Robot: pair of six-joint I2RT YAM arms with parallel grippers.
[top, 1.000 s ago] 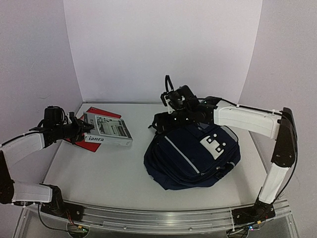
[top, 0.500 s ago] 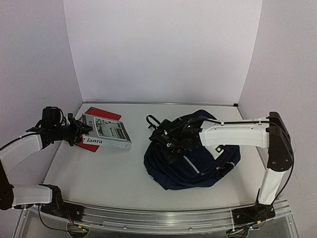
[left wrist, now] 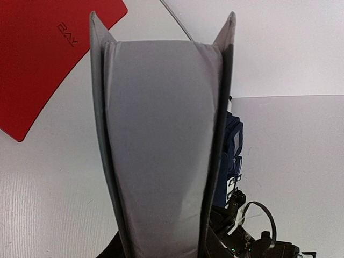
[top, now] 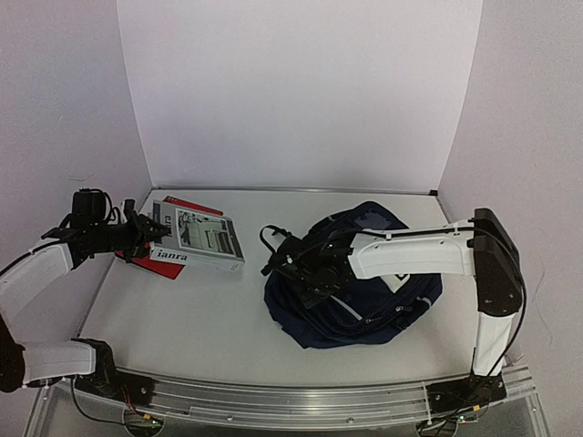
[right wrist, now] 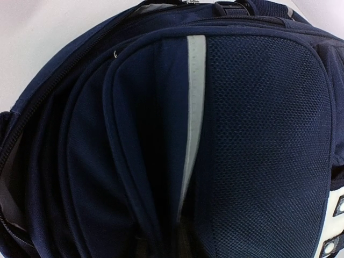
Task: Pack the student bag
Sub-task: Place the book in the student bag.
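The student bag point(top: 387, 293), navy with a pale stripe, lies right of centre; it lies flat and shows a grey lining point(top: 370, 218). My right gripper point(top: 306, 267) presses into the bag's left side. In the right wrist view the bag point(right wrist: 242, 134) fills the frame, and a fold of its fabric by the stripe runs down between the jaws, which look shut on it. At the left, my left gripper point(top: 139, 236) is shut on the near edge of a grey book point(top: 200, 235). The book's page edge point(left wrist: 161, 150) fills the left wrist view, with the bag point(left wrist: 232, 142) behind it.
A red folder point(top: 146, 259) lies under the book, also seen as the folder point(left wrist: 37, 64) at the upper left. A black cable loop point(top: 271, 238) sticks out from my right gripper. White walls close the back and sides.
The right arm swung from behind the bag to its left front side, came down and closed its jaws on the fabric. The bag's top came into view. The left gripper shifted the book slightly.
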